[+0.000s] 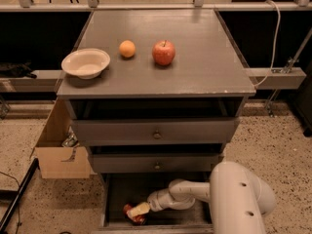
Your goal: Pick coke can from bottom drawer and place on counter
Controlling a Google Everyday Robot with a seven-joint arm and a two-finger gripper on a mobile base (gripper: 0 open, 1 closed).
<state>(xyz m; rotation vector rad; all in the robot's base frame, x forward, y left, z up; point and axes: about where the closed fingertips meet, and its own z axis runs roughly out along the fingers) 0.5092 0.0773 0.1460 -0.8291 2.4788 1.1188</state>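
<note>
The coke can [132,216] lies at the front left of the open bottom drawer [117,199], red and partly hidden. My gripper [138,210] reaches into the drawer from the right on the white arm [195,194], and its pale fingers lie over the can. The counter [195,57] is the grey cabinet top above.
On the counter stand a white bowl [86,63], an orange [127,48] and a red apple [163,52]. The two upper drawers [156,130] are slightly open. A cardboard box [58,150] sits on the floor to the left of the cabinet.
</note>
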